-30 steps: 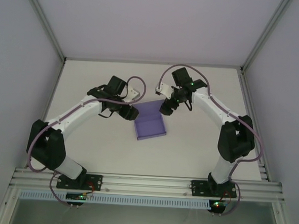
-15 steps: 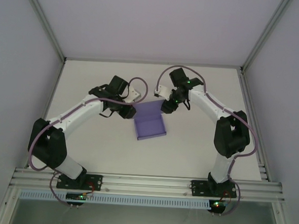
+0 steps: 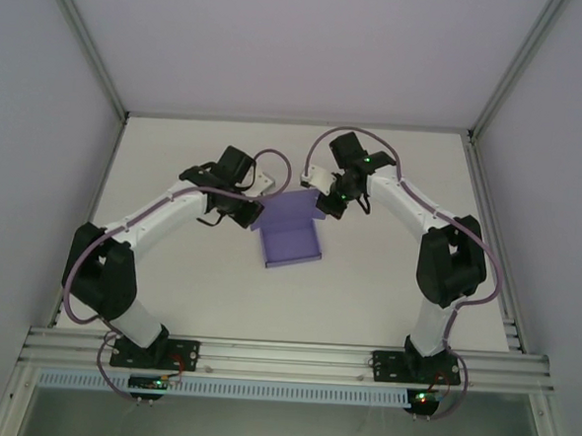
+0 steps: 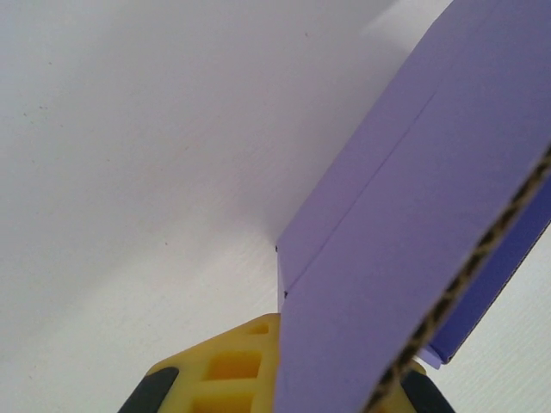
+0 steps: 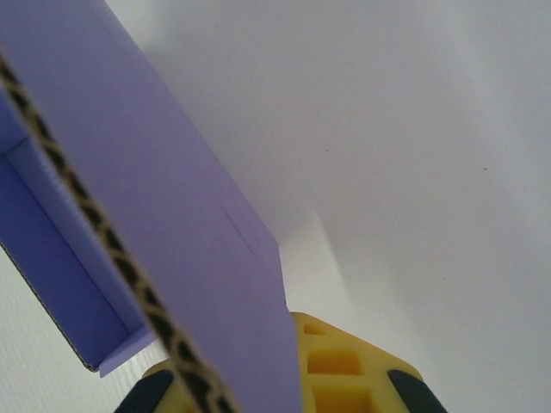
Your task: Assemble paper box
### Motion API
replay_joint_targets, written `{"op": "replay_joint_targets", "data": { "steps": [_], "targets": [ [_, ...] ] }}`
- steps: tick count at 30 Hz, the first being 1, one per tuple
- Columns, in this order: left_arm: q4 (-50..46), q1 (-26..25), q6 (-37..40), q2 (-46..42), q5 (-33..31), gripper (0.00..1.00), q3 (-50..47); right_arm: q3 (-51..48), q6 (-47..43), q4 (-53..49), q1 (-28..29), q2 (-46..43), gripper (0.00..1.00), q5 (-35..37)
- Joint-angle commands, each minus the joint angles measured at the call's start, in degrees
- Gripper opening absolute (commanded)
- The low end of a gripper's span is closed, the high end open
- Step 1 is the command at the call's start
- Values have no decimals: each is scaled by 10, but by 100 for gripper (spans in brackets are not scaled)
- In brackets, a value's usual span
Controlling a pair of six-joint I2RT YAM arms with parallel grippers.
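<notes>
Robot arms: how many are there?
2. The left arm is on the left, the right arm on the right, both at the purple box.

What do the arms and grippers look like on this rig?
The left arm and right arm have white links, black joints and looping purple cables. Their fingers are yellow plastic with square pockets.

The paper box (image 4: 387, 258) runs off both wrist frames and covers the finger gap of the left gripper (image 4: 288, 379) and right gripper (image 5: 267, 383), so their grip is unreadable.
</notes>
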Motion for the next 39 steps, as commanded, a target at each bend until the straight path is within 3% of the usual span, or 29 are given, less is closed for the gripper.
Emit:
{"op": "replay_joint_targets", "data": {
  "steps": [1,10,15,22,31,39],
  "targets": [
    [13,-2,-48,10,-25,0,42,2,84,25,0,-19,2,40],
    [22,-3,-193,99,-62,0,133,5,489,74,42,-33,0,235],
    [34,-3,-268,131,-60,0,171,3,638,85,52,-27,0,244],
    [88,-4,-353,142,-11,0,173,-12,719,151,57,-22,0,237],
    [146,-18,-426,151,-49,0,143,-20,752,195,73,8,0,246],
    [155,-32,-422,159,-65,0,122,-64,765,246,78,9,0,263]
  ]
}}
